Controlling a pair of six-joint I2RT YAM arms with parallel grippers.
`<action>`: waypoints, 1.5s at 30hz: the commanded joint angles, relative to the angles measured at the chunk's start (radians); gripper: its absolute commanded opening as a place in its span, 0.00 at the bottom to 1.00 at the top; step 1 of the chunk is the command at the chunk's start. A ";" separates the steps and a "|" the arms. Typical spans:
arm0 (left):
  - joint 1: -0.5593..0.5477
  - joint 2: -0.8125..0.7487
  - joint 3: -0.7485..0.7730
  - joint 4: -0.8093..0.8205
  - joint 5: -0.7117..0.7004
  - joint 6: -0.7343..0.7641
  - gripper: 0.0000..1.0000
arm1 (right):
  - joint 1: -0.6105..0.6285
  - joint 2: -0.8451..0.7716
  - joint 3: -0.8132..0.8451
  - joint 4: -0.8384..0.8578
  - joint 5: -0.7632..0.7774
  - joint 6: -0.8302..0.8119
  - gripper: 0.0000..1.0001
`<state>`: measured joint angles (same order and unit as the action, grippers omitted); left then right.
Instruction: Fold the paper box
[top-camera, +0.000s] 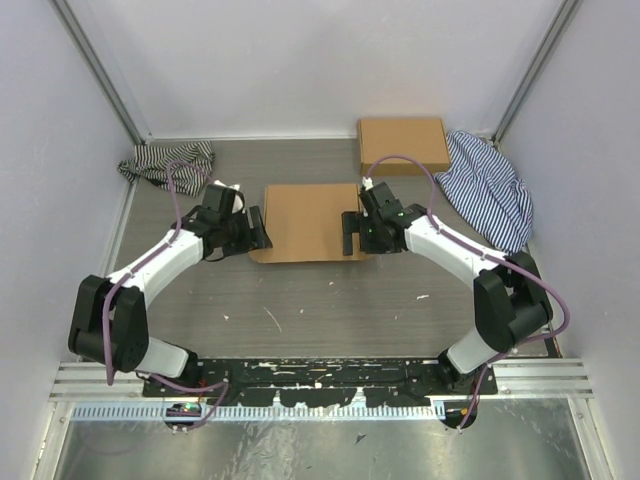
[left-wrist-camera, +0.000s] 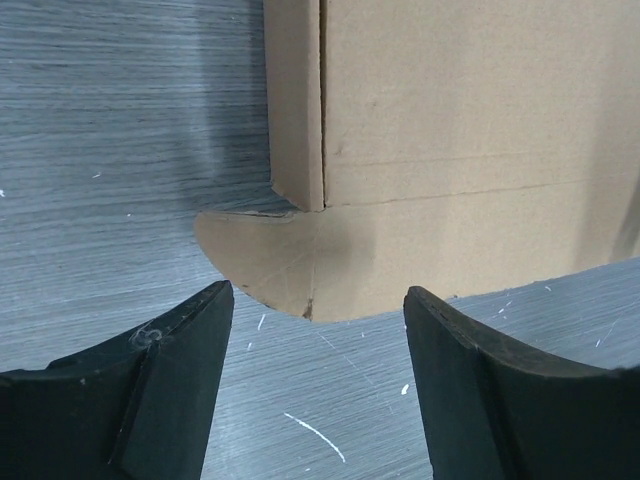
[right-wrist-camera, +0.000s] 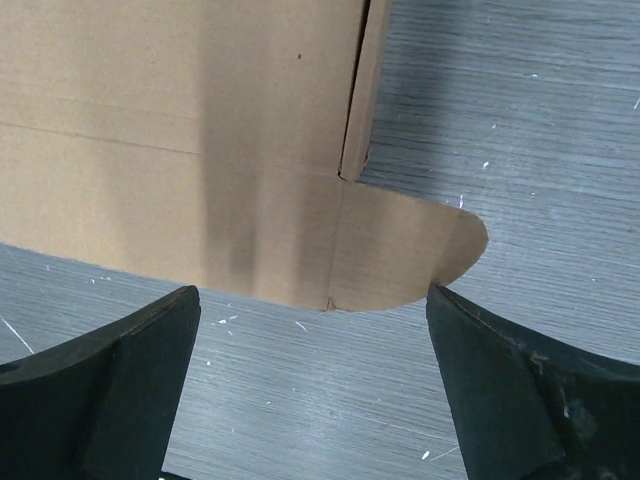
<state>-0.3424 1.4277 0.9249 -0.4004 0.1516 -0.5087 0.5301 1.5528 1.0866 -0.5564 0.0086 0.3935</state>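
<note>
The paper box (top-camera: 305, 220) lies at the centre of the frame, long axis left to right, its rounded front flap (left-wrist-camera: 300, 265) sticking out above the table (top-camera: 300, 310); the left gripper (top-camera: 258, 231) and right gripper (top-camera: 349, 232) flank its short ends, equally near; both gape wide, holding nothing.

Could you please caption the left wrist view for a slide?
Open left gripper faces rounded corner flap of brown cardboard paper box on grey table.

White-and-black arms (top-camera: 160, 258), looping purple cables (top-camera: 176, 205), scuffed curved black jaws.
</note>
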 joint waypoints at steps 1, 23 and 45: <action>-0.008 0.030 0.028 0.042 0.034 0.010 0.75 | 0.001 -0.006 0.051 0.046 0.043 -0.022 1.00; -0.020 0.112 0.060 0.071 0.024 0.030 0.75 | 0.019 0.054 0.077 0.070 0.062 -0.059 1.00; -0.040 0.114 -0.021 0.133 0.216 -0.036 0.72 | 0.032 0.053 0.035 0.080 -0.166 -0.022 0.93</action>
<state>-0.3729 1.5490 0.9264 -0.2871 0.3069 -0.5255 0.5526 1.6390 1.1179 -0.4911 -0.0807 0.3534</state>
